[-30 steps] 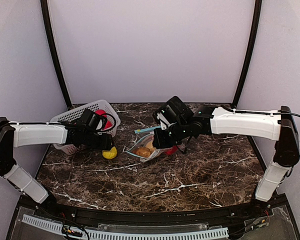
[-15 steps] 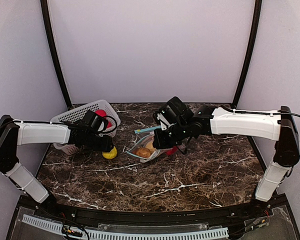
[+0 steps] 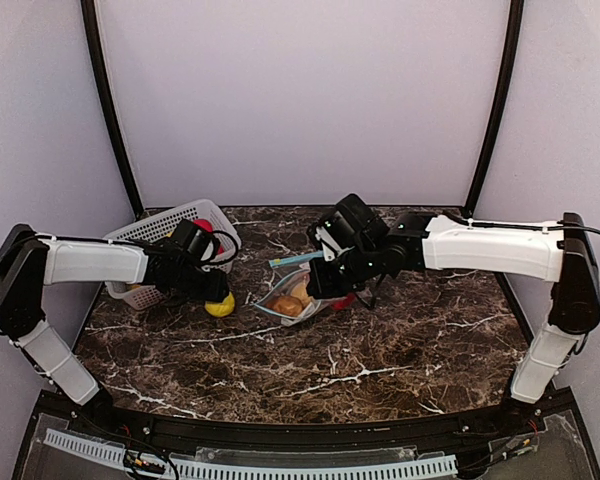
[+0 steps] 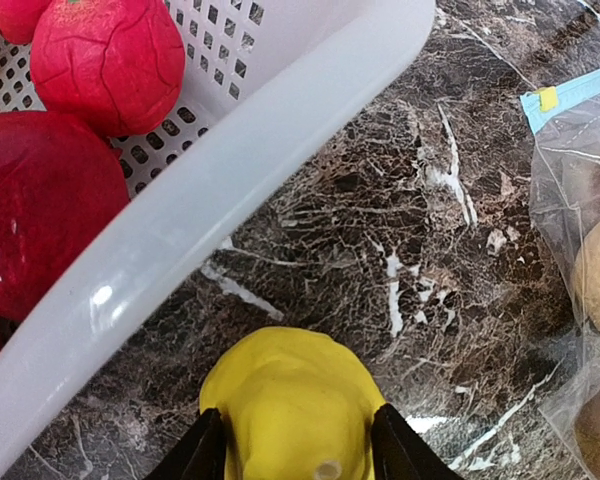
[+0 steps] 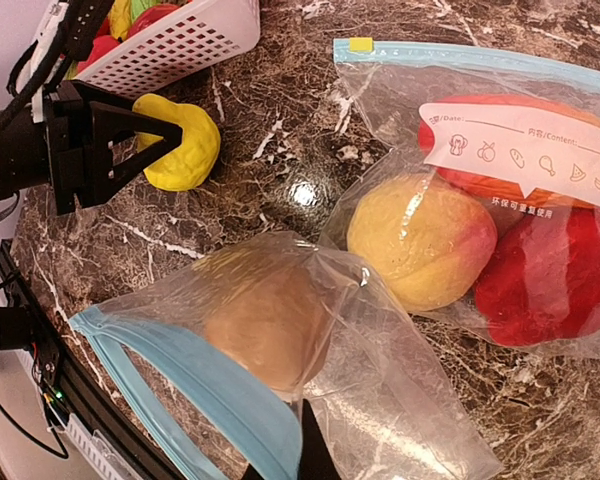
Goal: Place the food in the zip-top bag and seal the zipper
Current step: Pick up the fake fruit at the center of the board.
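My left gripper [image 3: 217,297] is shut on a yellow toy fruit [image 4: 292,405], held low over the marble just outside the white basket and left of the bag; it also shows in the right wrist view [image 5: 180,142]. My right gripper [image 3: 320,283] is shut on the blue zipper edge [image 5: 205,390] of the clear zip-top bag [image 3: 292,295] and holds its mouth up. Inside the bag lies a brown piece [image 5: 265,325]; a yellow-orange fruit [image 5: 420,238] and red pieces [image 5: 545,275] lie in a second bag.
A white lattice basket [image 3: 150,232] stands at the back left with several red toy fruits in it [image 4: 105,62]. Its rim [image 4: 230,170] lies close behind the yellow fruit. Black frame posts rise at both back corners.
My left gripper has stayed in about the same place with the yellow fruit. My right gripper and the bag have barely moved.
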